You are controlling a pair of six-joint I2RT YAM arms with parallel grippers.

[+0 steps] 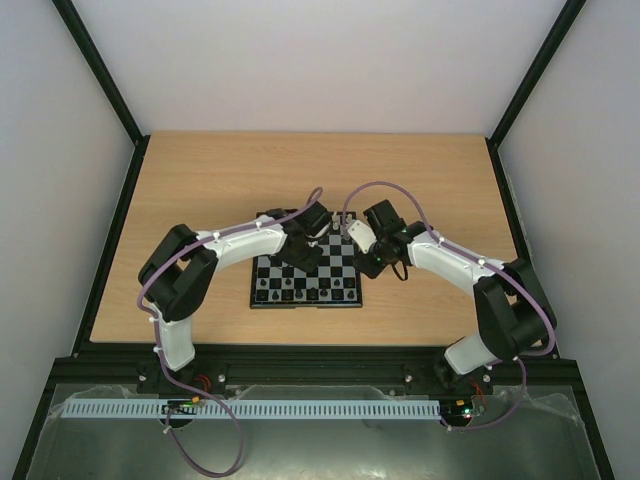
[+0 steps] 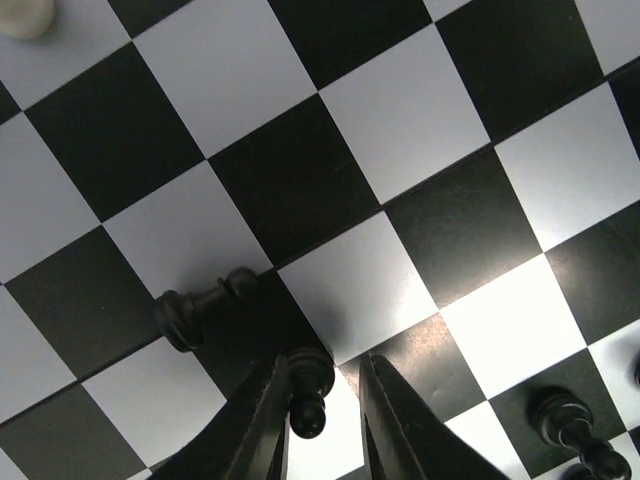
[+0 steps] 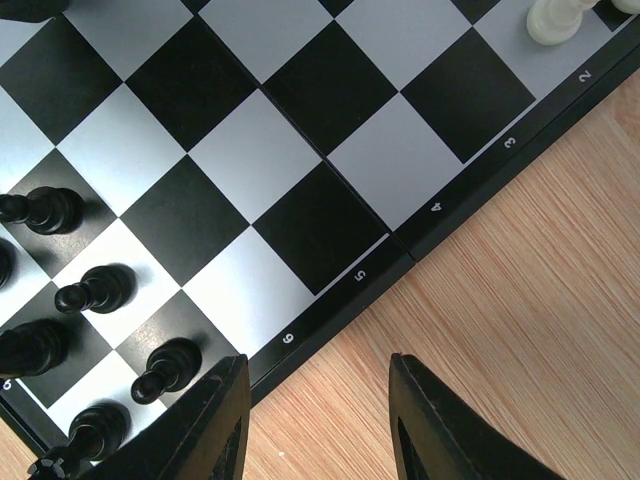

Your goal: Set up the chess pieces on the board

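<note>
The board (image 1: 340, 262) lies mid-table with black chess pieces (image 1: 300, 293) along its near rows. My left gripper (image 2: 324, 360) hangs low over the board (image 2: 400, 110), open by a narrow gap. A black pawn (image 2: 309, 395) stands between its fingers; it touches the left finger (image 2: 262, 420), with a gap to the right one. Another black pawn (image 2: 205, 305) lies on its side just to the left. My right gripper (image 3: 318, 362) is open and empty over bare wood beside the board's numbered edge (image 3: 400, 262). Several black pieces (image 3: 95, 290) stand to its left.
One white piece (image 2: 25, 15) shows at the top left of the left wrist view and two (image 3: 555, 20) at the top right of the right wrist view. Two more black pieces (image 2: 575, 430) stand at the left wrist view's lower right. Wooden table (image 1: 200, 180) surrounds the board.
</note>
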